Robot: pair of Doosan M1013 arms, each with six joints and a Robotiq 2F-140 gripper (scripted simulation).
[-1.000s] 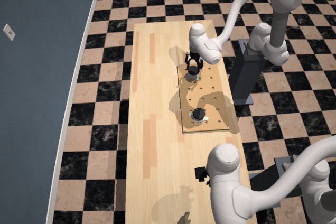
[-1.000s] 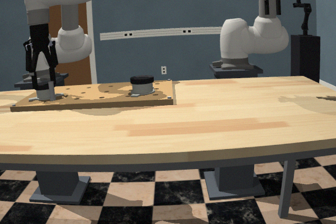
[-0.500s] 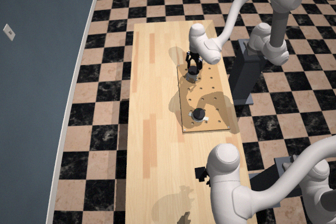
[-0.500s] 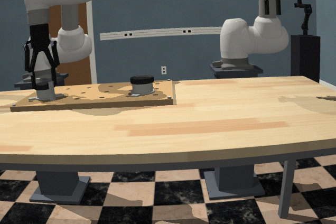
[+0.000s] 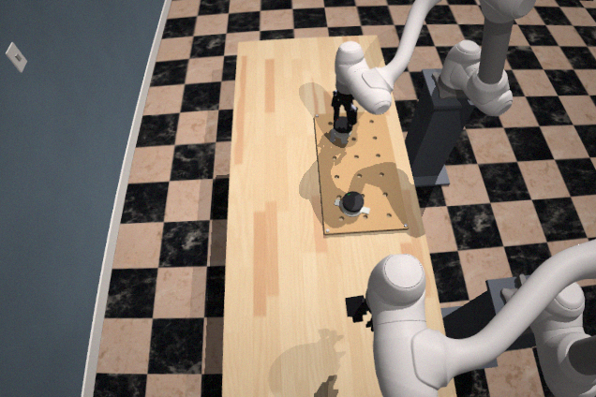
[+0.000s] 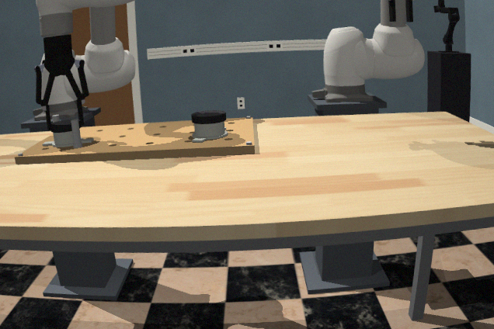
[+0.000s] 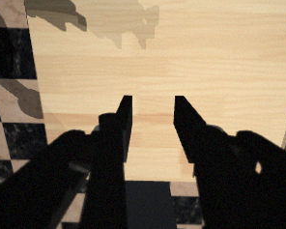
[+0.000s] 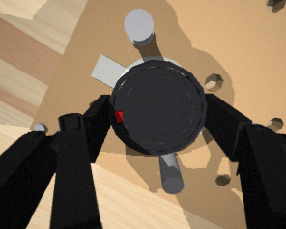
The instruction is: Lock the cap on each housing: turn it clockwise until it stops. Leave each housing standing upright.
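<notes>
My right gripper (image 5: 344, 125) (image 6: 64, 126) (image 8: 157, 108) points down and is shut on the rim of a black cap (image 6: 60, 128) with a red mark. The cap sits on a grey housing (image 6: 63, 140), which stands upright at the far end of the pegboard (image 5: 346, 167) (image 6: 131, 154) (image 8: 227, 30). The second housing (image 5: 366, 210) (image 6: 210, 130) stands upright near the board's other end. Its cap (image 5: 352, 201) (image 6: 208, 117) is black. My left gripper (image 6: 401, 19) (image 7: 153, 109) is partly open and empty, high above the wooden table (image 7: 97, 71), away from the board.
Two grey posts stand on opposite sides of the held cap; the right wrist view shows one post (image 8: 138, 24) above it and another post (image 8: 172, 183) below it. The board has a raised edge and several open holes. The white right arm hangs over its far end.
</notes>
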